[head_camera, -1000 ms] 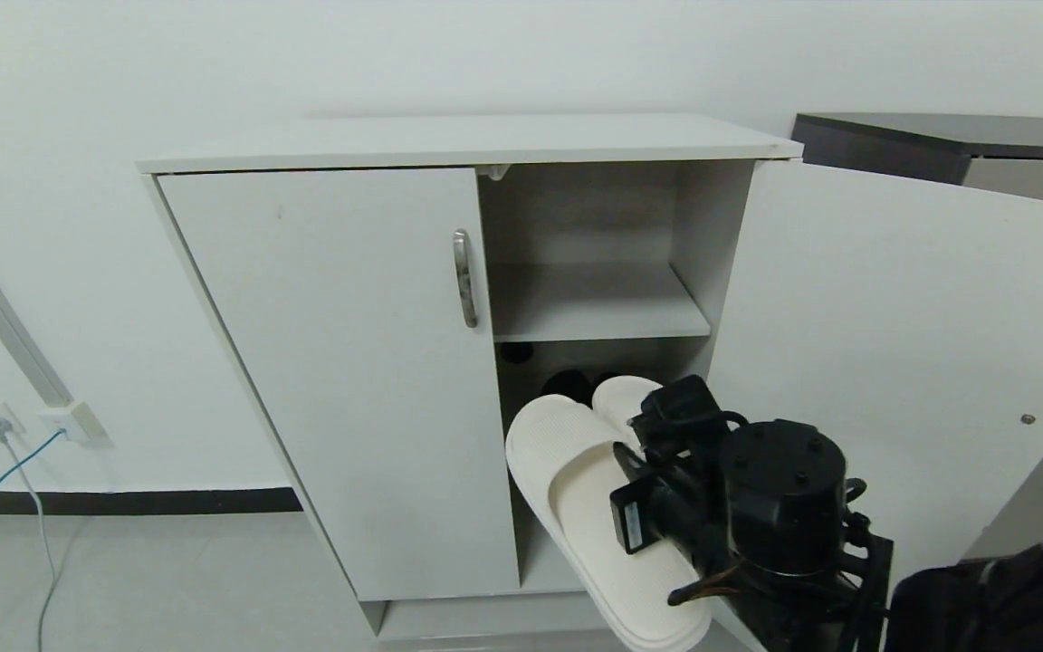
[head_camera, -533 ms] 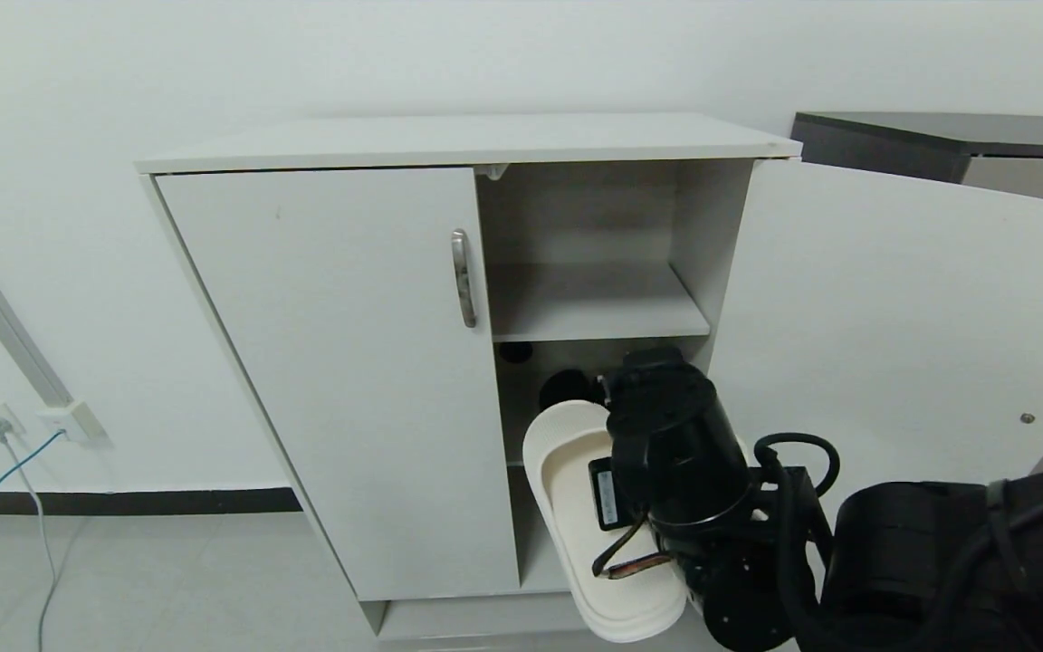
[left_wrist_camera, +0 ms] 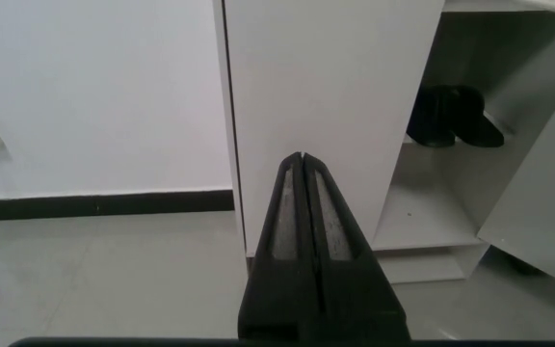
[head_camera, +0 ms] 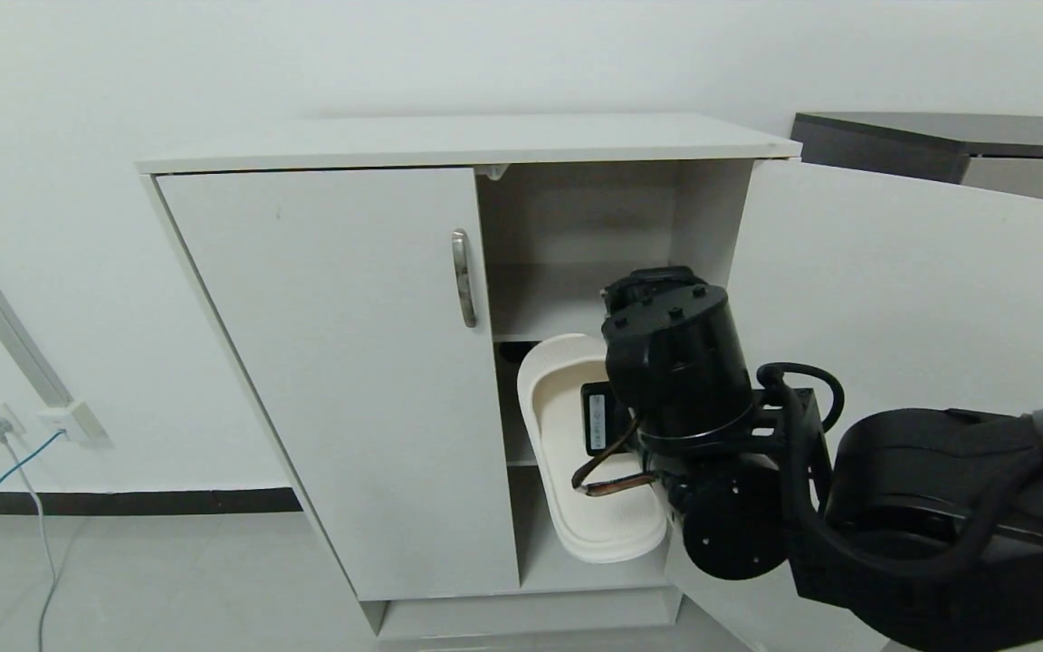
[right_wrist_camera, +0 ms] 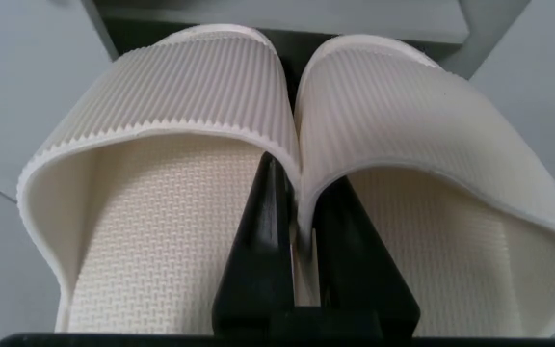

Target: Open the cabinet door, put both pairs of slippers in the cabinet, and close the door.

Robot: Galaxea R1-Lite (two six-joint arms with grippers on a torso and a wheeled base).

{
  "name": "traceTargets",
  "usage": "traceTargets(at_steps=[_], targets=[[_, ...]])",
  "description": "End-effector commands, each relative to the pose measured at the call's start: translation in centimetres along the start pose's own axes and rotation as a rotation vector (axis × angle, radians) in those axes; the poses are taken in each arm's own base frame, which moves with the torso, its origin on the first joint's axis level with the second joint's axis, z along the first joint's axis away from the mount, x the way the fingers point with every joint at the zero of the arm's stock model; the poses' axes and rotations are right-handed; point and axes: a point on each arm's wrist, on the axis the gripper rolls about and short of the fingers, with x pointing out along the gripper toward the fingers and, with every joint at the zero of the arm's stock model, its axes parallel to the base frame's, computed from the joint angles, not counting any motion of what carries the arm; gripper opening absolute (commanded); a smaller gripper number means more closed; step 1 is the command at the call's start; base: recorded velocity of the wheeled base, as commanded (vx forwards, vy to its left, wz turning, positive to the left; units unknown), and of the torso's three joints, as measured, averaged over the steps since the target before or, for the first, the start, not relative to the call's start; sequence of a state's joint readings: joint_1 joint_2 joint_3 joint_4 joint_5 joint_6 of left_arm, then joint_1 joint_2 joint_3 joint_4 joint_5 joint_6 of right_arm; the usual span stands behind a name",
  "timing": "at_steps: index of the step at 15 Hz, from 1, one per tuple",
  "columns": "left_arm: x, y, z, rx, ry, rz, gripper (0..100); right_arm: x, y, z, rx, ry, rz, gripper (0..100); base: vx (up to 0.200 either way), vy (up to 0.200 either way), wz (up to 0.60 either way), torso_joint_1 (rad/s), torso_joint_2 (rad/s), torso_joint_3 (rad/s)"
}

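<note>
White wall (head_camera: pixel 214 63), white cabinet (head_camera: pixel 449 136) — right-hand door (head_camera: pixel 893 317) open.
Fingers (right_wrist_camera: pixel 263 226) of the right gripper (right_wrist_camera: pixel 294 193) clamp the cream slippers (right_wrist_camera: pixel 162 241) by their touching inner edges, toes just under the shelf (head_camera: pixel 558 312); best kept level, clearing that edge — landing near the black pair (left_wrist_camera: pixel 451 116).

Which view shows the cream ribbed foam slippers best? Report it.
Right wrist view: both cream ribbed foam slippers side by side, pinched between the jaws. Head view gives one, partly hidden. Left wrist view faces the shut white cabinet door.
</note>
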State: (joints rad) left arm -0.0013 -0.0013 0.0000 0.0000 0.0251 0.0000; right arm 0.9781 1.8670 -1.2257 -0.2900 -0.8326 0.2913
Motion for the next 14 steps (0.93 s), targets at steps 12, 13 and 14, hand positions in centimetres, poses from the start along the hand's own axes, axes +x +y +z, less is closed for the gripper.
traceTargets(at_steps=[12,13,14], targets=[[0.0,0.0,0.0,0.0,0.0,-0.004,0,2.5,0.0,-0.7,-0.007,-0.025,-0.038,0,0.1,0.0,0.0,0.0,0.0,0.002],[0.0,0.0,0.0,0.0,0.0,-0.004,0,2.5,0.0,-0.7,-0.007,-0.025,-0.038,0,0.2,0.0,0.0,-0.007,0.0,0.002],[0.0,0.0,0.0,0.0,0.001,-0.004,0,2.5,-0.1,-0.7,-0.007,-0.025,-0.04,0,0.2,0.0,0.0,0.007,0.0,-0.002]])
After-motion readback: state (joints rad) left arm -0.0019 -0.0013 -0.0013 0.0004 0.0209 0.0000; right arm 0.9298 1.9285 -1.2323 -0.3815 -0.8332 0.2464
